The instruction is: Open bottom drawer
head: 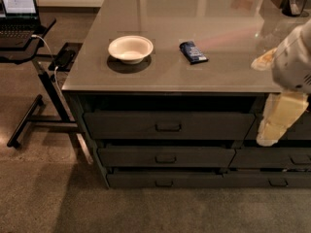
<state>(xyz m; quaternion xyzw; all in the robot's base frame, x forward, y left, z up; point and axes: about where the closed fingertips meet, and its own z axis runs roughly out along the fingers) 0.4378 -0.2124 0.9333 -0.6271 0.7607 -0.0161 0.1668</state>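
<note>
Zero progress: your bottom drawer (194,179) looks shut; your gripper (269,136) hangs by the counter's (160,76) right edge, well apart from the handle (164,183), wide open.

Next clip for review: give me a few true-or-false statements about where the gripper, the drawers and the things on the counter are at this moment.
1. A white bowl sits on the counter, left of a blue packet. True.
2. The gripper is on the handle of the bottom drawer. False: it hangs at the right by the counter's front edge, above and well to the right of that handle.
3. An open laptop stands left of the counter. True.
4. The bottom drawer has the tallest front in its stack. False: it is the slimmest; the top drawer is tallest.
</note>
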